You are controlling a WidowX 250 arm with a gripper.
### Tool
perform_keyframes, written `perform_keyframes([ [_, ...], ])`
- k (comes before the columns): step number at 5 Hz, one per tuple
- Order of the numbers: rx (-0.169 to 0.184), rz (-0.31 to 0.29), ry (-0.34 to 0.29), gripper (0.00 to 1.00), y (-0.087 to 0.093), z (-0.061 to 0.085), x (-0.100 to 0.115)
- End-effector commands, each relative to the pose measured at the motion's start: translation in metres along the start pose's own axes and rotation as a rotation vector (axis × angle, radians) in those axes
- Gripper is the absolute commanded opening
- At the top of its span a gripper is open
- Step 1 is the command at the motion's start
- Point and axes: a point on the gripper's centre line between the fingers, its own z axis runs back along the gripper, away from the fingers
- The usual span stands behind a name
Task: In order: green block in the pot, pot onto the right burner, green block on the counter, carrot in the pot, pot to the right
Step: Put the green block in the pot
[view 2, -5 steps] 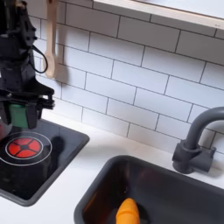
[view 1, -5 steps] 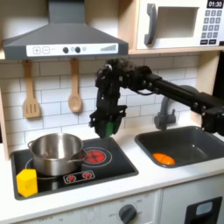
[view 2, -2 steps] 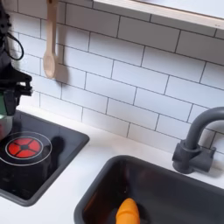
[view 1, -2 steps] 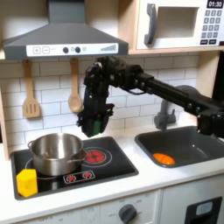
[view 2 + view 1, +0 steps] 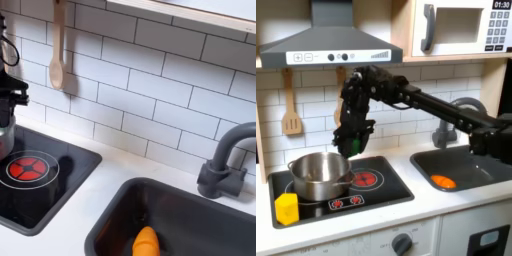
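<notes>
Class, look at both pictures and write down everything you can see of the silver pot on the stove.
The pot is round, shiny silver metal, upright and open-topped, with a rolled rim and a small side handle. It stands on the black stovetop over the burner at the first exterior view's left, beside the red-ringed burner. The gripper hangs just above its rim, apparently not touching. Its inside cannot be seen clearly.

Gripper (image 5: 352,146): jaws too small and dark in the first exterior view to tell whether they grip anything; cut off by the second exterior view's left edge.
Pot (image 5: 321,173): inside hidden behind its near wall in the first exterior view.
Carrot (image 5: 146,242): lower end cut by the second exterior view's bottom edge.
Sink (image 5: 190,215): right part cropped in the second exterior view.
</notes>
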Motion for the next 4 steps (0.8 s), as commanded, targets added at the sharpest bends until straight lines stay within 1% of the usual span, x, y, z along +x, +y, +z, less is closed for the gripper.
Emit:
perform_keyframes([
  [1,0.03,0.032,0.002,0.0,0.019,-0.003,0.005],
  [3,0.037,0.058,0.015,0.0,0.032,-0.011,0.004],
  [4,0.049,0.061,0.027,0.0,0.033,-0.019,0.004],
])
